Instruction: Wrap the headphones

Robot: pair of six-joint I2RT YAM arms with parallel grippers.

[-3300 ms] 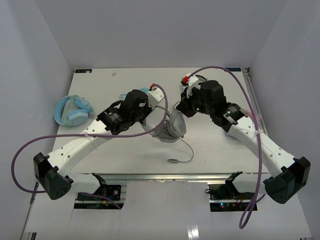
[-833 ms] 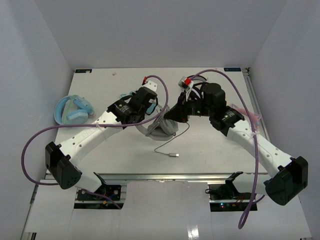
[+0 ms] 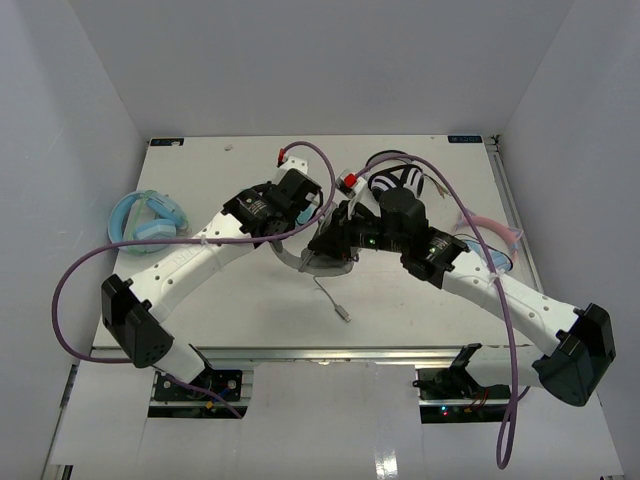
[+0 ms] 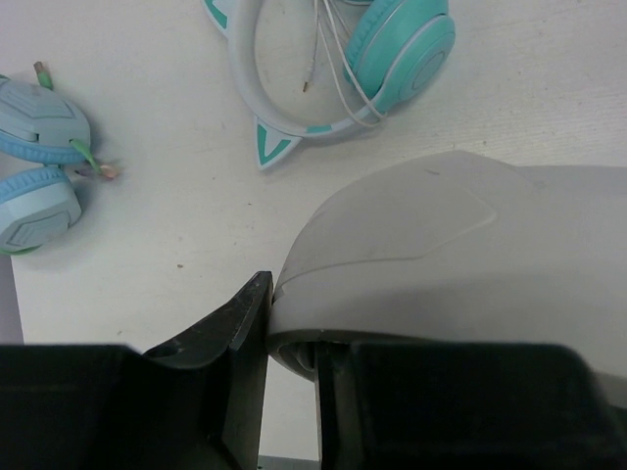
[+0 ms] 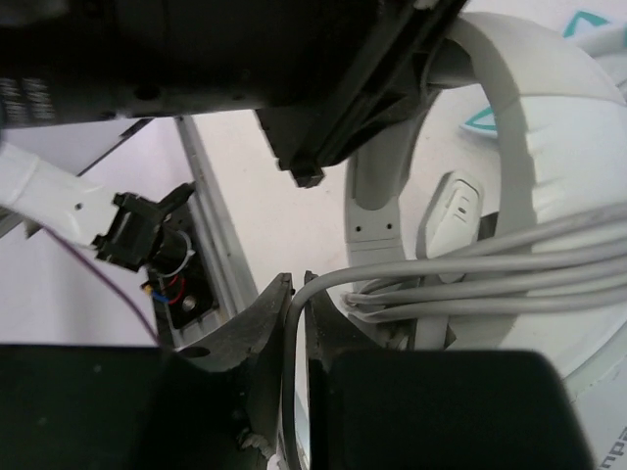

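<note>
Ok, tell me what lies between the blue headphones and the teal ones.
Nothing but bare table. The left wrist view shows the stretch between the blue headphones and the teal headphones with no object on it.

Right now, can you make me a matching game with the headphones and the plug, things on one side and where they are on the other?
Things:
1. grey headphones
2. pale blue headphones
3. cable plug
4. striped headphones

Places:
A. by the left edge of the table
B. loose end, nearest the front edge
C. over the middle
D. farthest back of the four

Pairs: 1-C, 2-A, 3-B, 4-D.
</note>
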